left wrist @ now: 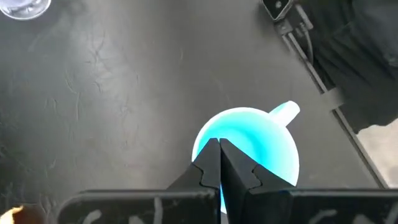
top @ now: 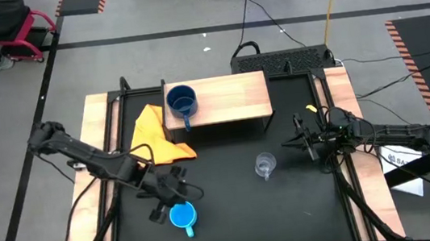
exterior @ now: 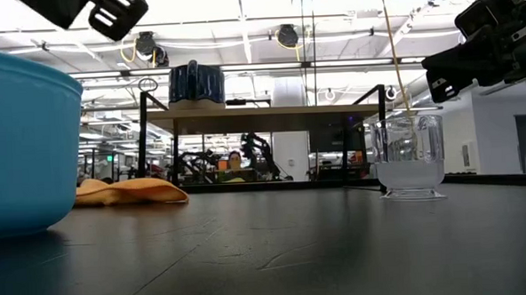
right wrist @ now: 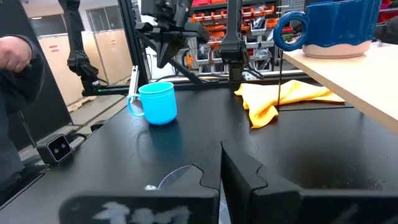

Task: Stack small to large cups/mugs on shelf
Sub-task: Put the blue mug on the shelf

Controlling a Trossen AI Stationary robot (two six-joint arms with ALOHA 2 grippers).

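Observation:
The dark blue mug [top: 182,101] stands upright on the left end of the light-wood shelf [top: 233,98], its handle toward the near edge. On the black tabletop, the light blue mug [top: 182,216] stands upright near the near edge. My left gripper [left wrist: 219,152] hovers shut above it, and the low view shows the gripper [exterior: 115,12] well clear of the mug [exterior: 14,145]. The clear glass cup [top: 265,164] stands in front of the shelf's right end. My right gripper [top: 291,143] is shut, raised just right of the glass cup [exterior: 410,154].
A yellow-orange cloth [top: 156,135] lies on the tabletop by the shelf's left legs. Wooden side rails [top: 102,141] run along both sides of the table. A small camera [left wrist: 277,7] sits at the near edge. A person's sleeve [right wrist: 12,62] shows beyond the table.

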